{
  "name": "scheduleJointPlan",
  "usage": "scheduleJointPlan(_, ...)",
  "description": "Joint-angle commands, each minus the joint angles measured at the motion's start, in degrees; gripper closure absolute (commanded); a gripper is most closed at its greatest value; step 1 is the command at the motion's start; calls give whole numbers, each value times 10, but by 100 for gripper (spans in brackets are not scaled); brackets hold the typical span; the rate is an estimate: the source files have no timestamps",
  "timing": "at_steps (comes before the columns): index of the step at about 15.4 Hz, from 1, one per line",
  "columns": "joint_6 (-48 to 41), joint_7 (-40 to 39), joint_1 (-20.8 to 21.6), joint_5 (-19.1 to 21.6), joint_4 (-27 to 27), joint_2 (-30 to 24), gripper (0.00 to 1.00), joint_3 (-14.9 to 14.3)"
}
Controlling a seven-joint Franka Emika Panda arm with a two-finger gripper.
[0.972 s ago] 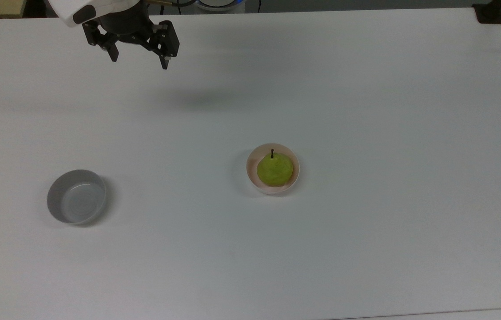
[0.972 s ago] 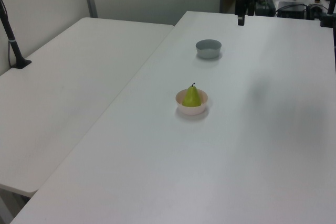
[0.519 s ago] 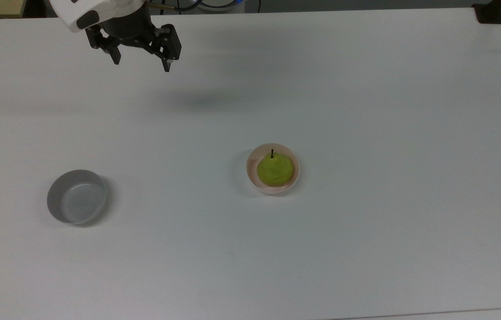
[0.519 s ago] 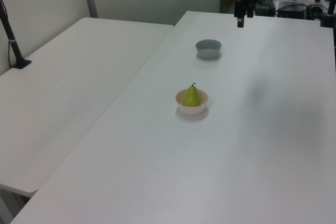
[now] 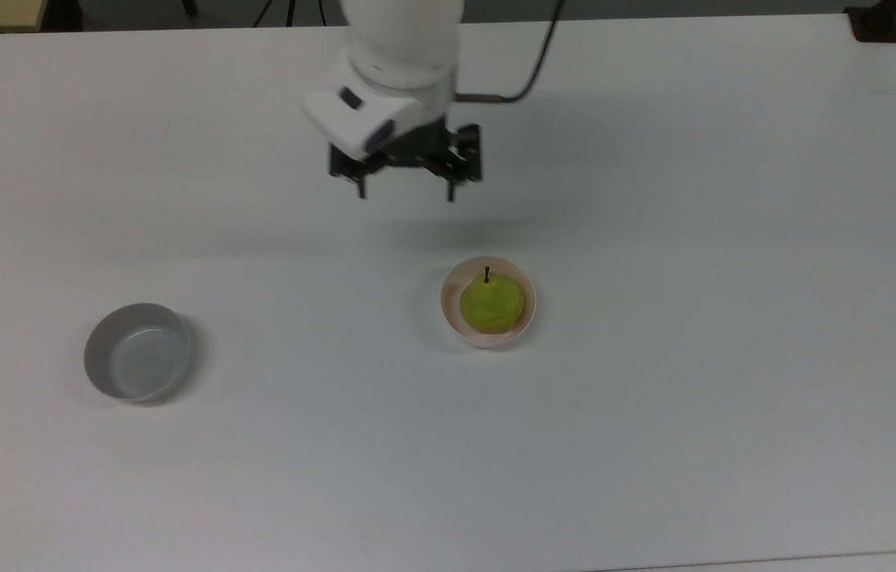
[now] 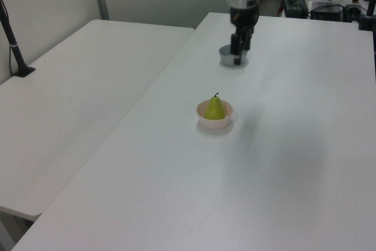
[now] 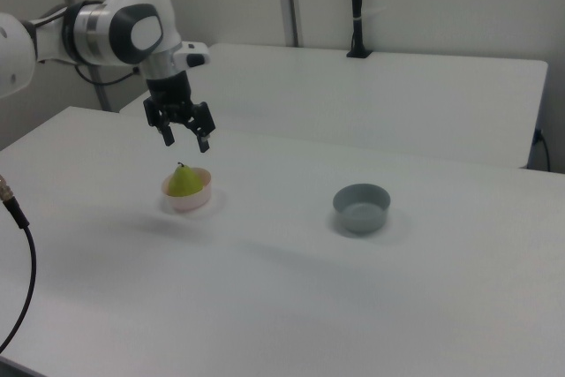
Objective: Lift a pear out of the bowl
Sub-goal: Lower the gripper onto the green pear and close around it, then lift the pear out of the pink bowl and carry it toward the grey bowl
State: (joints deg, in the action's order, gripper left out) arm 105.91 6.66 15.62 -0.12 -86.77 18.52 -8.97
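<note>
The yellow-green pear (image 5: 492, 303) with its dark stem stands upright in the pale pink bowl (image 5: 527, 294) near the table's middle. It also shows as the pear (image 6: 215, 109) in the bowl (image 6: 215, 122), and as the pear (image 7: 184, 181) in the bowl (image 7: 188, 198). My gripper (image 5: 406, 194) hangs open above the table, up and left of the bowl in the top view, with nothing between its fingers. In the right view the gripper (image 7: 185, 141) hovers just above the pear.
A grey bowl (image 5: 137, 352) sits far to the top view's left; in the right view the grey bowl (image 7: 361, 207) is right of the pink one. A second white table (image 6: 76, 86) adjoins on the left view's left. A black post (image 6: 12, 39) stands on it.
The arm has swung from the top view's upper left corner toward the table's middle, ending close to the pink bowl. The fingers stayed open. Pear and bowls have not moved.
</note>
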Motion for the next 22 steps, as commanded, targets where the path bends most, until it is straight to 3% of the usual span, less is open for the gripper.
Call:
scheduleJointPlan(1, 80, 55, 51, 1, 14, 59, 0, -9)
scheduleJointPlan(6, 113, 91, 75, -2, 63, 144, 0, -9)
scheduleJointPlan(10, 134, 90, 82, -6, 61, 172, 0, -8)
scheduleJointPlan(13, 134, 86, 82, -16, 60, 183, 14, -8)
scheduleJointPlan(14, 135, 85, 82, -20, 58, 184, 23, -8)
scheduleJointPlan(16, 135, 84, 78, -20, 59, 185, 51, -8)
scheduleJointPlan(17, 135, 87, 78, -18, 60, 182, 58, -9)
scheduleJointPlan(22, 126, 86, 78, -11, 62, 133, 62, -10)
